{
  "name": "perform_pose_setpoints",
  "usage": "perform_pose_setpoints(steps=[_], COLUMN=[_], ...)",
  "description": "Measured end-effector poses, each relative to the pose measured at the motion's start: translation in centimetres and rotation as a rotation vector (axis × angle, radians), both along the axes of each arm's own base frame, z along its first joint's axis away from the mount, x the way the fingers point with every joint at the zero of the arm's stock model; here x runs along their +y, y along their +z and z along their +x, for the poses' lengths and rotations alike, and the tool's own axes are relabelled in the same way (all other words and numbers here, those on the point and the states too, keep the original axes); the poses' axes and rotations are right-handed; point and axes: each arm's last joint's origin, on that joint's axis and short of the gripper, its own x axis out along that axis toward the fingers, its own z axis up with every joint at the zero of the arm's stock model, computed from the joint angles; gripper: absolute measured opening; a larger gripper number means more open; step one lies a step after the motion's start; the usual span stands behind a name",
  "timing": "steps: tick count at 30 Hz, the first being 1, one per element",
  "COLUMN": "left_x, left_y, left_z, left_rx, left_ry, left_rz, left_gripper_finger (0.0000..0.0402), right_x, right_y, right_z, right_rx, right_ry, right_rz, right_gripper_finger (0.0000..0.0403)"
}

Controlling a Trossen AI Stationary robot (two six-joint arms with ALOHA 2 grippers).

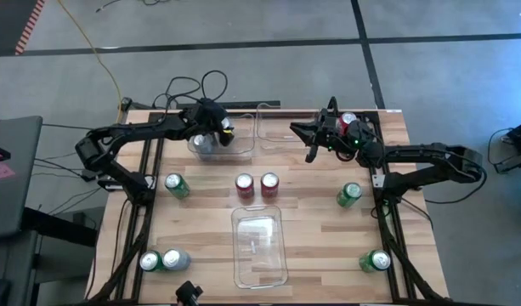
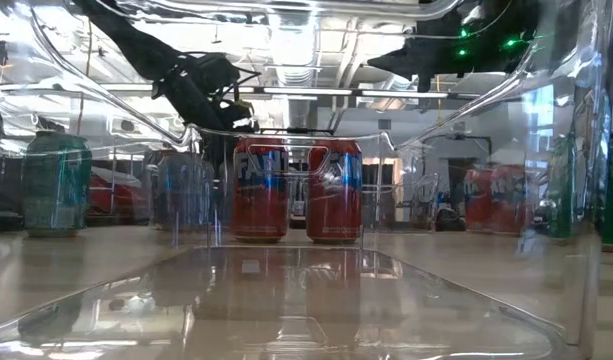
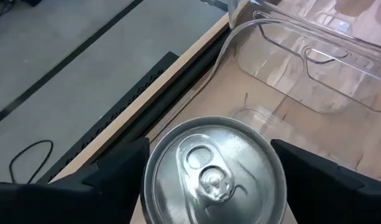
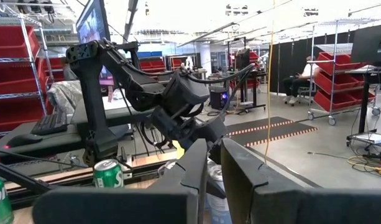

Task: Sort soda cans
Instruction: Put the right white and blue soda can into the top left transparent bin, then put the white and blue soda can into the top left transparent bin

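From above, my left jaws hang over the left bin (image 1: 240,146) at the table's (image 1: 319,246) far edge, straddling a silver can (image 1: 201,143) that stands inside it. My left wrist view shows that can's top (image 3: 214,171), bright, with its pull tab, a jaw on either side. Whether I grip it or have let go, I cannot tell. The high view lets me count ten cans. Four are green (image 1: 176,185) (image 1: 150,261) (image 1: 348,195) (image 1: 379,260), standing at the table's left and right sides. Three are silver, one touching the near-left green one. Three are red: a pair (image 1: 244,184) (image 1: 268,183) side by side mid-table and one (image 1: 349,121) by my right wrist. There are three clear bins, with the middle bin (image 1: 277,127) at the far edge and the near bin (image 1: 258,246) in front. The low view, looking through that near bin, alone shows the red pair's sides (image 2: 260,190) (image 2: 333,190), with white and blue lettering. My right jaws hover beside the middle bin, nearly closed on nothing, which the right wrist view shows.
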Motion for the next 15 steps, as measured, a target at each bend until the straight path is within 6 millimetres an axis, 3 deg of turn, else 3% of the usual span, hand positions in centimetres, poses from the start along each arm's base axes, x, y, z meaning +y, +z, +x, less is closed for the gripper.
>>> perform_pose_setpoints(steps=[10, 15], left_x=[0.0, -0.5], left_y=[0.2, 1.7], left_z=[-0.1, -0.6], left_rx=[0.01, -0.013], left_ry=[0.016, 0.006], left_rz=[0.017, 0.051], left_gripper_finger=[0.0354, 0.0354], right_x=[0.3, 0.3], right_y=[0.0, 0.0], right_z=[0.1, 0.1], right_rx=[-0.001, 0.001], right_ry=[0.013, 0.014], right_rz=[0.002, 0.005], right_gripper_finger=[0.0065, 0.0065])
